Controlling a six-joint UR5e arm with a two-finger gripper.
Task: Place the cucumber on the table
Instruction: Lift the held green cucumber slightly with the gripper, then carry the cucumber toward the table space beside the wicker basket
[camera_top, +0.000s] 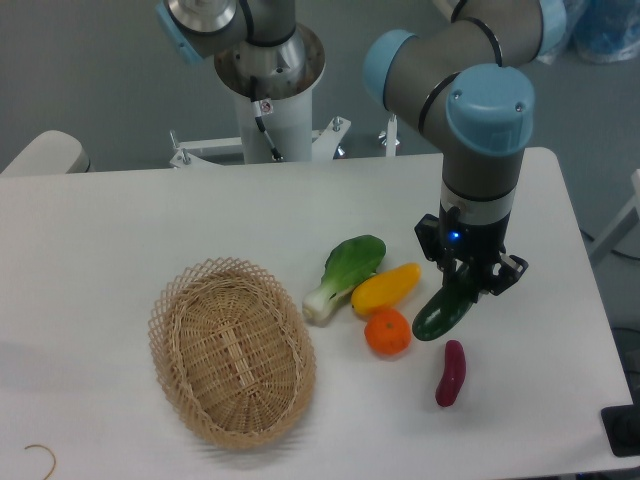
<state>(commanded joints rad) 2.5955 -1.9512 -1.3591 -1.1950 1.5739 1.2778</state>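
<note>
I see the gripper (468, 284) clamping the tilted cucumber (443, 310) by its upper end, just beside the orange (388, 332), for lowering onto the worktop (150, 220).

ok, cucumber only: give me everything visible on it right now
The cucumber is a smooth, glossy dark green piece with a rounded lower end, plastic-looking. It hangs tilted, lower end toward the left and down, upper end caught in the gripper, whose fingers close on it. It sits right of the orange and yellow piece, above the purple piece, apparently touching none of them. Whether its lower end touches the table cannot be told.
</note>
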